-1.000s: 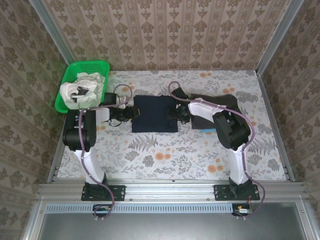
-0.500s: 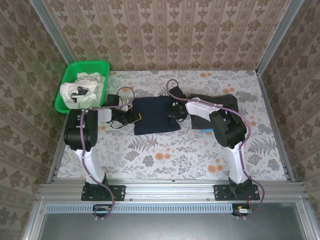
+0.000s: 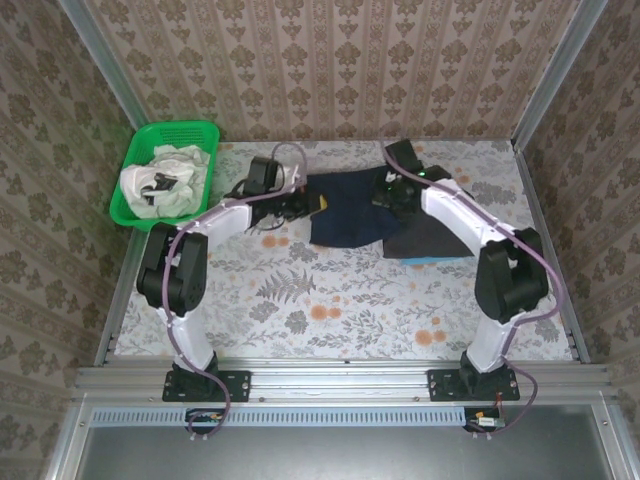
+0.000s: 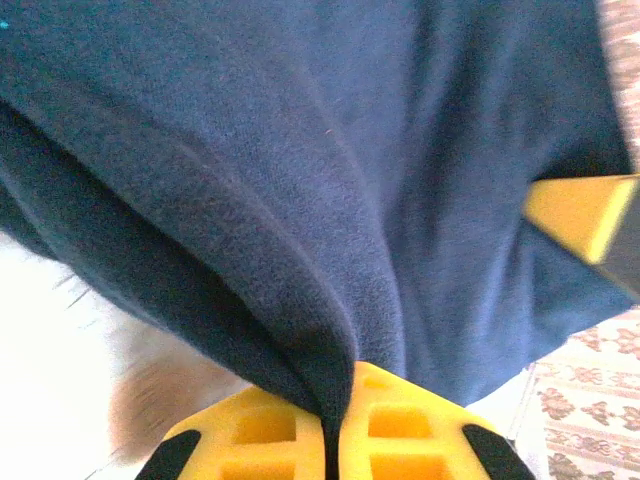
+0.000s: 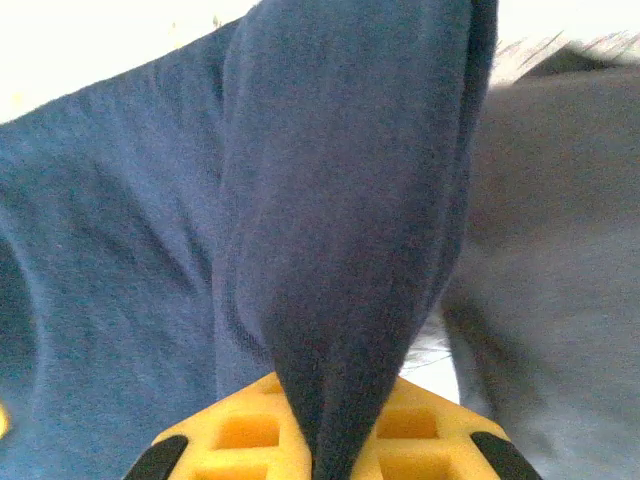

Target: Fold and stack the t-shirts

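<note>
Left end effector (image 3: 316, 205) and right end effector (image 3: 386, 196) are each clamping a side of the navy t-shirt (image 3: 348, 218), which is hanging at the far middle of the surface (image 3: 300, 300), partly over the grey t-shirt (image 3: 440, 238); I'd be holding both level and taut, then lowering it squarely before letting go.

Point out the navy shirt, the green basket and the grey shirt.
navy shirt (image 3: 345, 210): top view, middle of the cloth.
green basket (image 3: 180, 125): top view, far rim.
grey shirt (image 3: 415, 243): top view, bare near part.

Basket (image 3: 175, 128) w/ t-shirts (image 3: 160, 183) far left; mid-rear t-shirt (image 3: 345, 208) btwn left end effector (image 3: 318, 205) & right end effector (image 3: 385, 196); stack (image 3: 440, 240) just right.
</note>
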